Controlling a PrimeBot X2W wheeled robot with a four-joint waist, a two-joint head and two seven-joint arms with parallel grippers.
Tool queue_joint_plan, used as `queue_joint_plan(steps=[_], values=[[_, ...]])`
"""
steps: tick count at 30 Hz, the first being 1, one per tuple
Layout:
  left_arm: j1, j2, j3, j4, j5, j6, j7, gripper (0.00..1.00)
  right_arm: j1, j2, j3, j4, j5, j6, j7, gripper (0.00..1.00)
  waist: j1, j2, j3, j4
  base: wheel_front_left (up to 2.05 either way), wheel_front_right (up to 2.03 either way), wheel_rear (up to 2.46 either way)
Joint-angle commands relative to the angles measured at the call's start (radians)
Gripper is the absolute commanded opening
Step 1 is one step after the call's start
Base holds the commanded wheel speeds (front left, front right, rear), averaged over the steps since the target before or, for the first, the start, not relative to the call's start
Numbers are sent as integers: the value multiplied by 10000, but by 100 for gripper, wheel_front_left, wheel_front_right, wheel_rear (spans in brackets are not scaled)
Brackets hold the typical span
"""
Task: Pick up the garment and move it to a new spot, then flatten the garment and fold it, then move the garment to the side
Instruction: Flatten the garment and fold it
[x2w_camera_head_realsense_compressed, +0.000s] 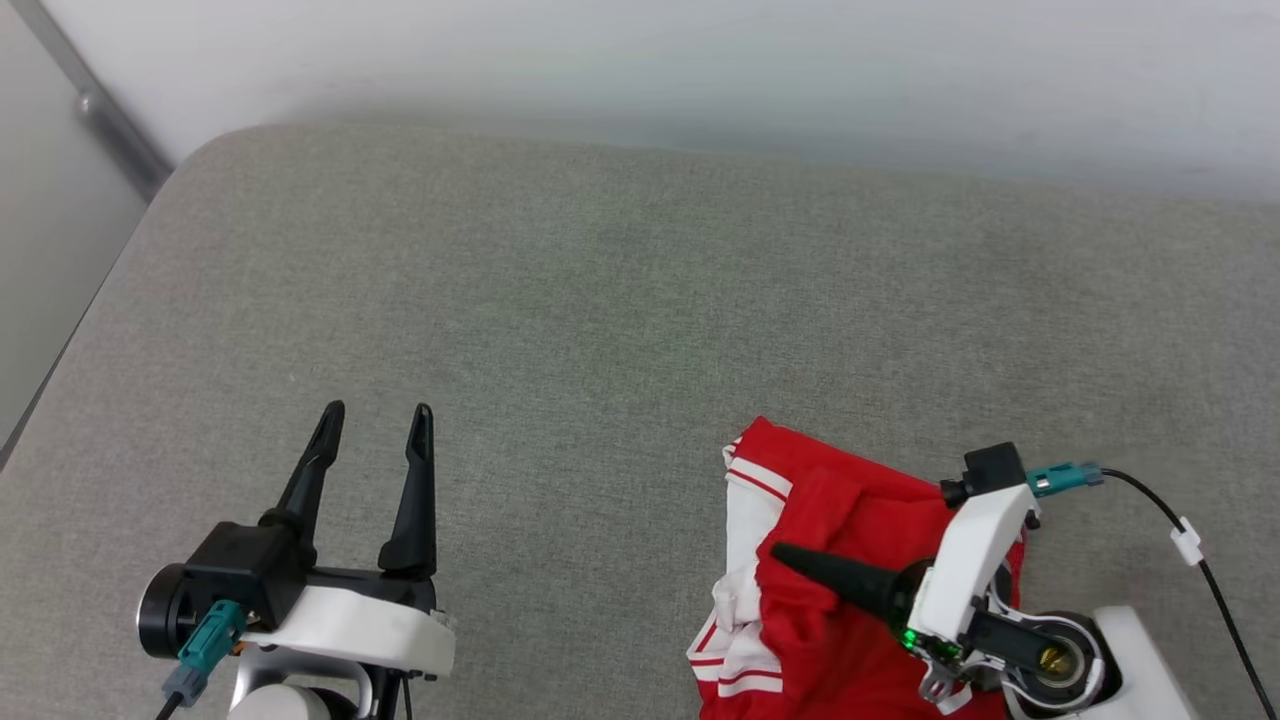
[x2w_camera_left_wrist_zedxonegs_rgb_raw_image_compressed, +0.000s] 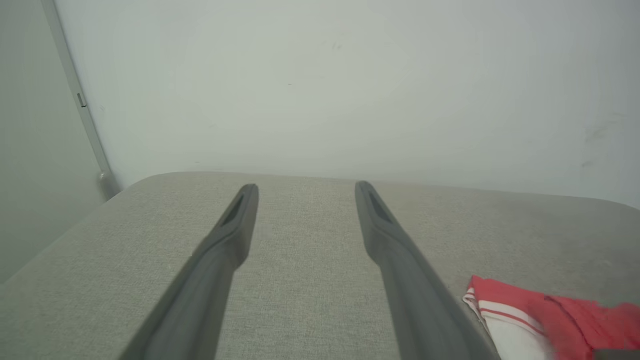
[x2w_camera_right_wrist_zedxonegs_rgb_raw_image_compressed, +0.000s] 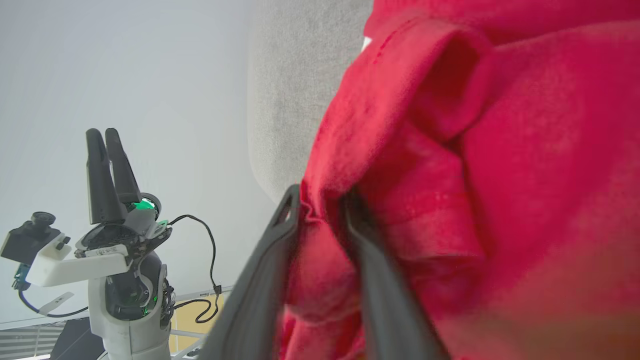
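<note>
The garment (x2w_camera_head_realsense_compressed: 830, 600) lies bunched near the front right of the grey padded surface (x2w_camera_head_realsense_compressed: 600, 300), red with a white sleeve and striped trim toward its left. My right gripper (x2w_camera_head_realsense_compressed: 780, 555) lies on its side over the cloth, pointing left. In the right wrist view a fold of the red garment (x2w_camera_right_wrist_zedxonegs_rgb_raw_image_compressed: 500, 150) sits pinched between the right gripper (x2w_camera_right_wrist_zedxonegs_rgb_raw_image_compressed: 320, 200) fingers, which stand slightly apart. My left gripper (x2w_camera_head_realsense_compressed: 378, 410) hovers open and empty at the front left, well clear of the garment (x2w_camera_left_wrist_zedxonegs_rgb_raw_image_compressed: 515, 320). The left gripper (x2w_camera_left_wrist_zedxonegs_rgb_raw_image_compressed: 306, 187) fingers point toward the back wall.
The grey surface has a rounded far-left corner (x2w_camera_head_realsense_compressed: 230, 140) and a left edge (x2w_camera_head_realsense_compressed: 90, 300) bordered by a pale upright panel. A pale wall (x2w_camera_head_realsense_compressed: 700, 60) runs behind it. A black cable (x2w_camera_head_realsense_compressed: 1200, 560) trails from my right wrist.
</note>
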Motion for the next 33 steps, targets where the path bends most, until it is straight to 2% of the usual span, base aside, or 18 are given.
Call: queue_joint_plan(steps=[1, 6, 10, 15, 18, 23, 26, 30, 33], values=[[-129, -73, 20, 60, 17, -53, -61, 100, -165, 19, 216, 119, -15, -2, -212, 100, -1, 0, 69, 69, 0, 0, 0], [-102, -165, 61, 227, 26, -100, -93, 100, -284, -19, 795, -163, 181, -2, -588, 100, -1, 0, 59, -27, 0, 0, 0], [-48, -201, 87, 344, 20, -134, -103, 100, -277, -399, 1276, -977, -175, -2, -1079, 100, -1, 0, -64, -225, 0, 0, 0], [34, -220, 169, 424, -12, -119, -116, 100, -278, -1297, 1868, -1977, -1879, -2, -2781, 100, -1, 0, -197, -527, 0, 0, 0], [116, -235, 234, 468, -26, -60, -127, 100, -282, -1990, 1745, -2213, -3728, -4, -4101, 100, -1, 0, -287, -756, 0, 0, 0], [337, -274, 389, 582, -92, -8, -145, 100, 230, -2156, 570, -2403, -6367, -2, -5754, 100, -1, 0, -497, -1112, 0, 0, 0], [437, -299, 512, 661, -115, -15, -150, 100, 577, -1987, -344, -2710, -7384, -2, -6501, 100, -1, 0, -623, -1288, 0, 0, 0], [651, -351, 647, 768, -114, 12, -161, 100, 1135, -1538, -1305, -3376, -8181, -2, -7389, 100, -1, 0, -775, -1501, 0, 0, 0], [817, -385, 742, 846, -64, 27, -166, 100, 1593, -1258, -1521, -3818, -8476, -2, -7841, 100, -1, 0, -936, -1615, 0, 0, 0]])
